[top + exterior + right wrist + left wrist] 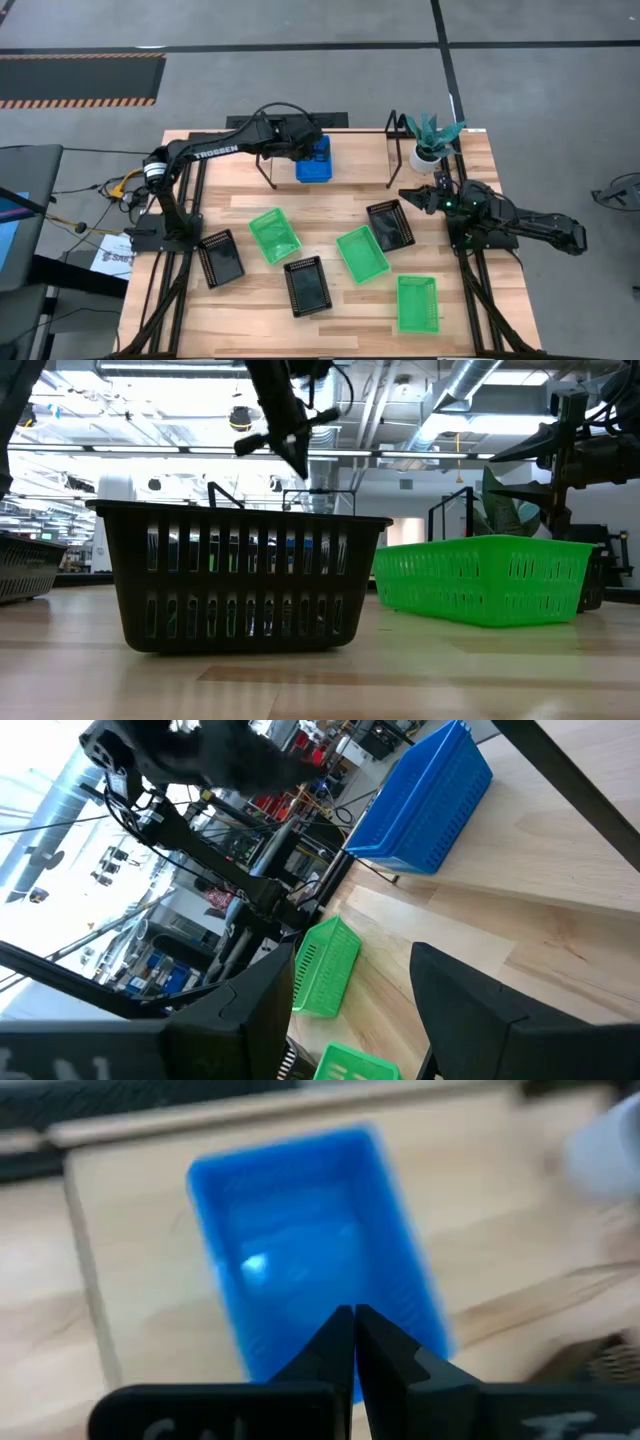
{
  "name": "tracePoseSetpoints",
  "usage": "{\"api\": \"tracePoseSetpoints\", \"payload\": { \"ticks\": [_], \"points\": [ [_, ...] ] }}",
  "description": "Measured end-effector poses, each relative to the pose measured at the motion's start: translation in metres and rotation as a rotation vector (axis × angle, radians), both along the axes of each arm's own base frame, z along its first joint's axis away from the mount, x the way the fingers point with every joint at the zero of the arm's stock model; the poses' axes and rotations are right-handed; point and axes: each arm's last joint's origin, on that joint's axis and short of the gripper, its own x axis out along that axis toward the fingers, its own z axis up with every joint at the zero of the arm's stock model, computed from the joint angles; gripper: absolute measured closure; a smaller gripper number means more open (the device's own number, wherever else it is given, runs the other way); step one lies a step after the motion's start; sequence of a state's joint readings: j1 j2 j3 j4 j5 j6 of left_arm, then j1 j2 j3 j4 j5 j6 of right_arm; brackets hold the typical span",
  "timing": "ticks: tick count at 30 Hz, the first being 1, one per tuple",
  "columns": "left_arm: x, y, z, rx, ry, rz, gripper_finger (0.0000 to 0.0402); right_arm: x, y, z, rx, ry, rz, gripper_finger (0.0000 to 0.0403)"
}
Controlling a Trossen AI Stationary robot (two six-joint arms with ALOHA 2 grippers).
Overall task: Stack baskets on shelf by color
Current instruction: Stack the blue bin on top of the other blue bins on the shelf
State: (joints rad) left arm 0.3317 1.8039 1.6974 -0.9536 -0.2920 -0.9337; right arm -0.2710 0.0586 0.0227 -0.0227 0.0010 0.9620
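The shelf is taken as the landmark. On its left part a stack of blue baskets is seen, and the left gripper is held just above that stack with its fingers pressed together, nothing between them. On the table in front of the shelf, three green baskets and three black baskets are scattered, all apart from the shelf. A potted plant is placed on the table to the right of the shelf. The right gripper is held just in front of the shelf's right end, near the rightmost black basket, with its jaws spread wide and empty.
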Motion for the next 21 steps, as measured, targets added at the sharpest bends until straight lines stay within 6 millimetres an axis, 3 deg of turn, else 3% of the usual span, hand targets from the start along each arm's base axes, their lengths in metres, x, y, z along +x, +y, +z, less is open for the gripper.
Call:
{"api": "tracePoseSetpoints", "payload": {
  "ticks": [7,21],
  "points": [
    [0.017,0.005,-0.040,-0.059,0.116,-0.014,0.0401,0.000,0.000,0.000,-0.002,0.000,0.002,0.0179],
    [0.011,0.007,-0.041,0.033,0.225,0.037,0.0401,0.000,0.000,0.000,-0.002,0.000,0.002,0.0179]
  ]
}}
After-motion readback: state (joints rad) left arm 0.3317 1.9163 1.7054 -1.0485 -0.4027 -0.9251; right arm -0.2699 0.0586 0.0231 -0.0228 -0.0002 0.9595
